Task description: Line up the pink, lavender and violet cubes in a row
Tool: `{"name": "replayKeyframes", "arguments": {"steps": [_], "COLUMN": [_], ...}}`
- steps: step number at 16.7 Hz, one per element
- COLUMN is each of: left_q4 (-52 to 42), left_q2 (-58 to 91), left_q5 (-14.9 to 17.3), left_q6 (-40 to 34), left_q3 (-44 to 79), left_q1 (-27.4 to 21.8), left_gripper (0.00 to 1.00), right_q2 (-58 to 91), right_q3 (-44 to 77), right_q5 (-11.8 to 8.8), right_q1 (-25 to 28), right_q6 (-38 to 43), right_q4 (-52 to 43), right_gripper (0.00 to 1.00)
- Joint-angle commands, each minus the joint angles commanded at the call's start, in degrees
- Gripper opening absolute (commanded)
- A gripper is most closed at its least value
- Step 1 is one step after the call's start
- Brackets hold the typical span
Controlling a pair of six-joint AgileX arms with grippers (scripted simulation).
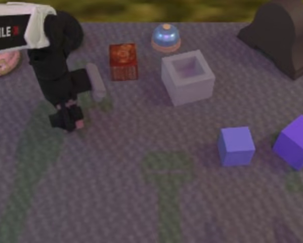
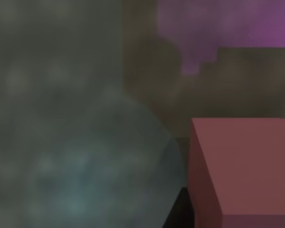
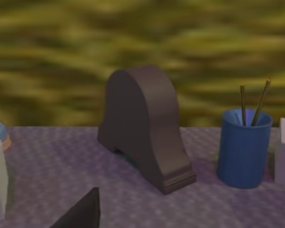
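Note:
My left gripper (image 1: 73, 120) is at the table's left, pointing down, shut on the small pink cube (image 1: 79, 123). Only slivers of pink show between the black fingers there. In the left wrist view the pink cube (image 2: 242, 166) fills the lower corner with one dark finger (image 2: 182, 211) against its side. I cannot tell whether it rests on the cloth. The lavender cube (image 1: 236, 146) sits at the right. The larger violet cube (image 1: 296, 142) sits turned at the right edge, a small gap apart from it. My right arm is outside the top view; one dark finger (image 3: 83, 213) shows in its wrist view.
A patterned red-orange cube (image 1: 123, 62), a pale grey hollow box (image 1: 187, 77) and a blue bell (image 1: 166, 38) stand at the back. A dark arched block (image 1: 283, 33) is at the back right, with a blue pen cup (image 3: 242, 147) beside it. A pink frosted item (image 1: 2, 63) lies far left.

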Motion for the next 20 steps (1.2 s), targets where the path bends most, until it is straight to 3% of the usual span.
{"name": "replayKeyframes", "arguments": {"steps": [5,12,15,20], "left_q4": [-10.21,-11.04,-12.17,-15.31], "left_q2": [-3.37,-3.5,-2.53,-0.23], "left_q5": [-0.05,-0.08,-0.16,-0.27], "left_q6": [-0.23,-0.54,-3.12,-11.18], "left_q3": [6.2,7.07,9.28,14.49], "left_q1": [0.88,-0.19,-5.82,-22.04], "left_gripper": [0.0,0.0,0.0,0.0], "right_q2": [0.0,0.0,0.0,0.0], "right_q3": [0.0,0.0,0.0,0.0], "right_q5": [0.0,0.0,0.0,0.0], "right_q1": [0.0,0.0,0.0,0.0], "right_q6": [0.0,0.0,0.0,0.0], "right_q4": [0.0,0.0,0.0,0.0], "right_gripper": [1.0,1.0,1.0,1.0]}}
